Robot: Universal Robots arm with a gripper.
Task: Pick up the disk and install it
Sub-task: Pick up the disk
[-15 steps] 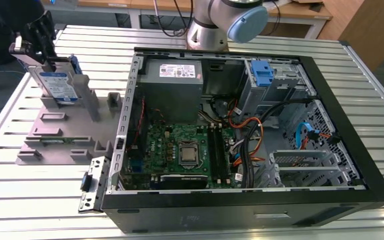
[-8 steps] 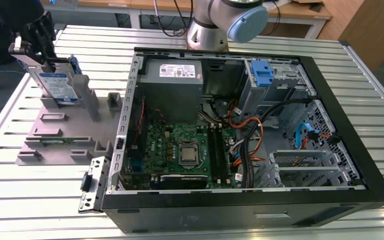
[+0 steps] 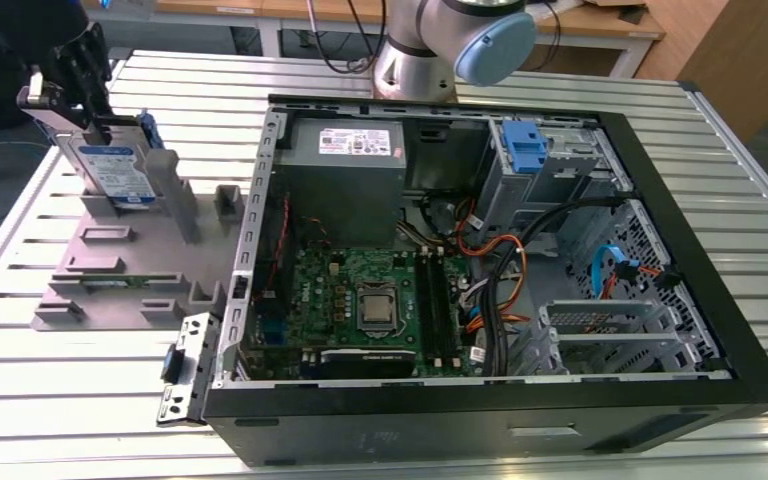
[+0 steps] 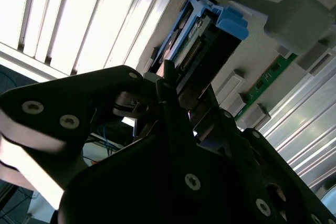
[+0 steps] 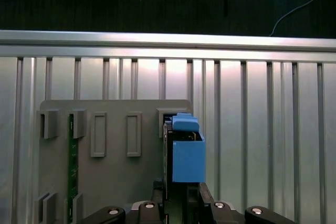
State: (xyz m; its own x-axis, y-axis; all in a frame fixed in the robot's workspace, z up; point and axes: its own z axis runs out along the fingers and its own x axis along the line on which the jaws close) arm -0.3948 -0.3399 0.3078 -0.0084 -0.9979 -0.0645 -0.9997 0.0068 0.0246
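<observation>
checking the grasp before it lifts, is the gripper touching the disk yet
Cannot tell. In the first wrist view the gripper sits right at the blue end of the disk, but neither contact nor a gap shows plainly.

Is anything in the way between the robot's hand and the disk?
No, nothing visible is in the way. The hand is right at the top of the disk, which stands upright in the grey holder.

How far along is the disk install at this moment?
Nothing is installed yet: the disk stands upright in the grey holder, outside the open computer case. In hand: the end effector sits at the disk's top edge. Left: lifting and installing it.
</observation>
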